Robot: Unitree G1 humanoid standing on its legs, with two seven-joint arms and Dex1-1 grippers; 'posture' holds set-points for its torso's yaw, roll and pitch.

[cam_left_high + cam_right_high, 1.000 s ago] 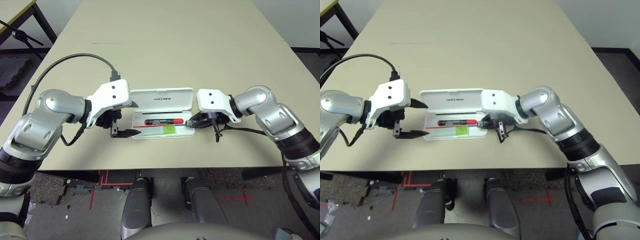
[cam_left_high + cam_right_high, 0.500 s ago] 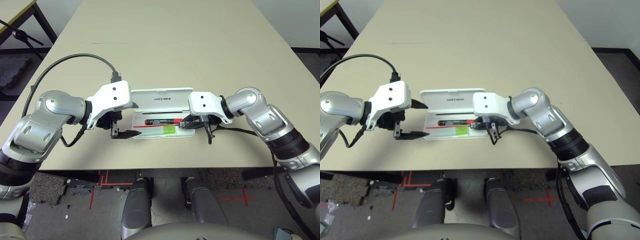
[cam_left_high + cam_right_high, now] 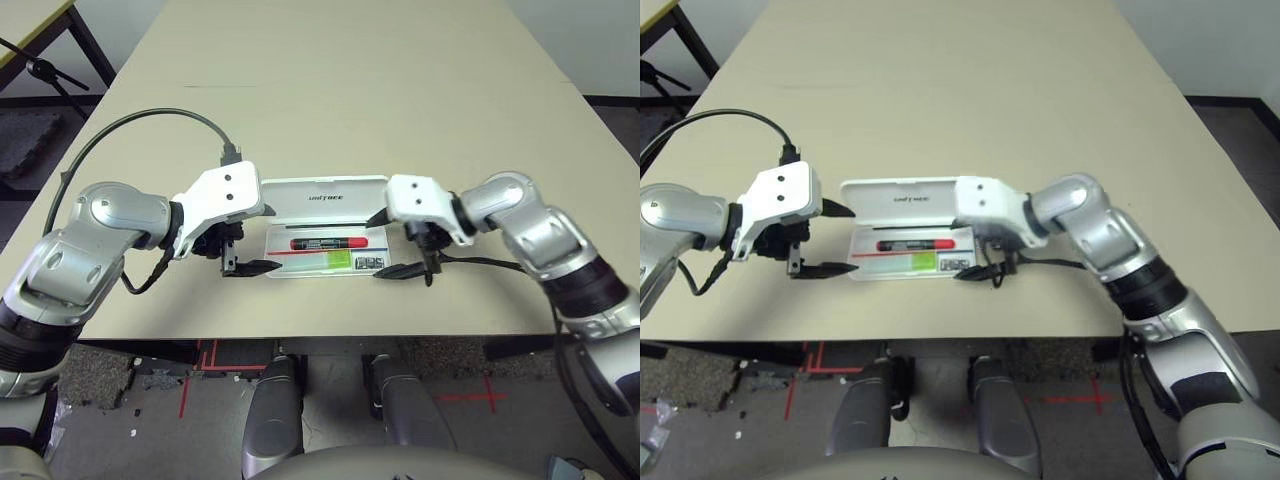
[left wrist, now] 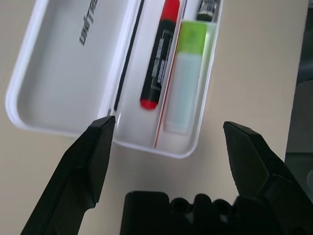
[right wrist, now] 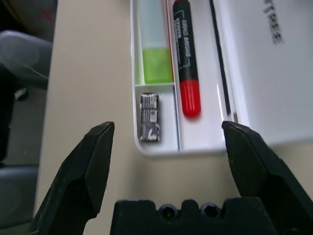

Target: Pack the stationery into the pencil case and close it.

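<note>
My left hand (image 3: 247,240) hangs spread wide at the left end of the open white pencil case (image 3: 325,226) on the surface (image 3: 350,90); its lid reads "UNITREE". Inside lie the red-and-black marker (image 3: 327,243), the green-capped stick (image 3: 333,260) and the small barcoded block. My right hand (image 3: 392,243) gapes wide, empty, at the right end.

The pencil case (image 3: 322,198) is white with dark lettering on its lid and a thin red line along the tray. Inside, the marker (image 3: 327,243) is black with red ends; at its 6 o'clock lies a pale stick (image 3: 337,260) with a lime-green cap, and at 4 o'clock a small black-and-white printed block. The table (image 3: 330,90) is plain beige.
</note>
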